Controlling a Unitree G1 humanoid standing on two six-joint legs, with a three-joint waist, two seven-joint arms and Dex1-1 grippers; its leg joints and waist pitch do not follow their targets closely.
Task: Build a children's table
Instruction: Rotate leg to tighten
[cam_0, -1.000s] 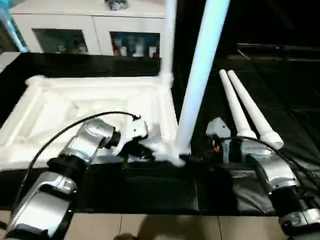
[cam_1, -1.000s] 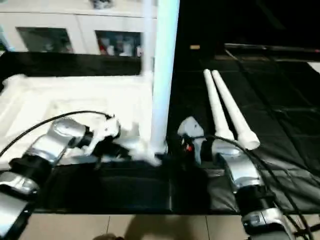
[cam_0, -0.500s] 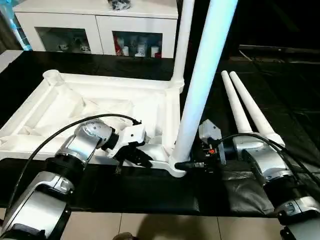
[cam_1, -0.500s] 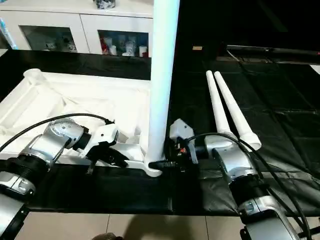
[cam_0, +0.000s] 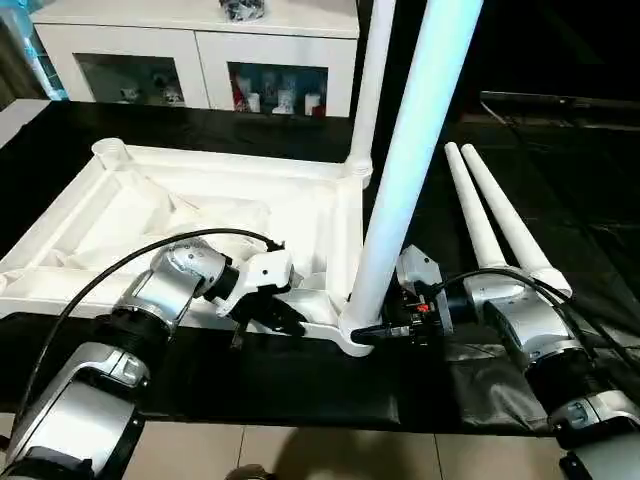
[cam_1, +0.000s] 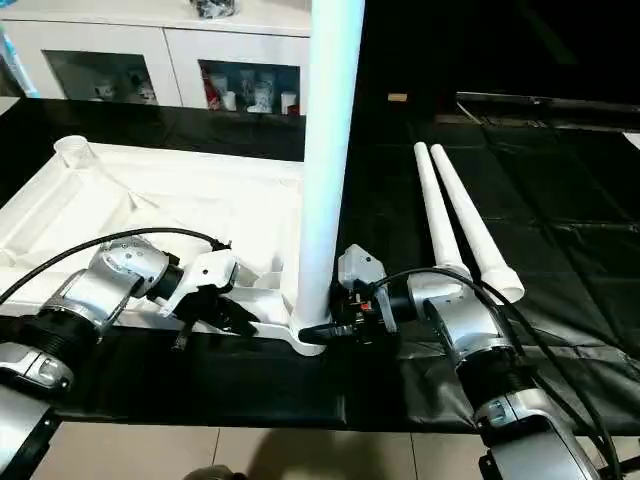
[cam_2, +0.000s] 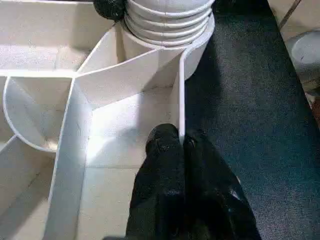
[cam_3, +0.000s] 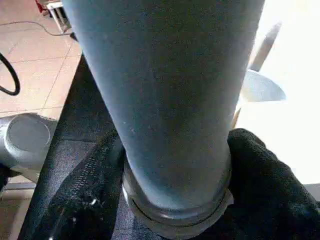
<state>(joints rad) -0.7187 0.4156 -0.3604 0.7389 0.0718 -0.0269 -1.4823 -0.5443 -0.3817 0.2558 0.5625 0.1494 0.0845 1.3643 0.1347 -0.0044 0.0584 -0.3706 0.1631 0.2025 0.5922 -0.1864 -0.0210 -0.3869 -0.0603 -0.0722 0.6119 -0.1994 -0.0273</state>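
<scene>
The children's table top (cam_0: 200, 215) lies upside down on a black mat, ribs up. One white leg (cam_0: 405, 170) stands in its near right corner socket. Another leg (cam_0: 368, 90) stands in the far right corner. Two loose legs (cam_0: 480, 215) (cam_0: 515, 225) lie side by side on the mat to the right. My left gripper (cam_0: 285, 318) is shut on the top's thin front rim wall (cam_2: 181, 100), just left of the near leg. My right gripper (cam_0: 385, 328) clasps that leg's base from the right, a finger (cam_3: 265, 175) pressed on each side.
A white glass-door cabinet (cam_0: 190, 50) stands behind the mat. An open round socket (cam_0: 108, 152) marks the top's far left corner. Tiled floor (cam_0: 330, 450) runs along the mat's near edge. Black mat (cam_0: 560, 170) stretches out to the right of the loose legs.
My right gripper's fingers have drawn in around the near leg's base. The left gripper keeps its hold on the rim. The whole view has settled and shifted slightly.
</scene>
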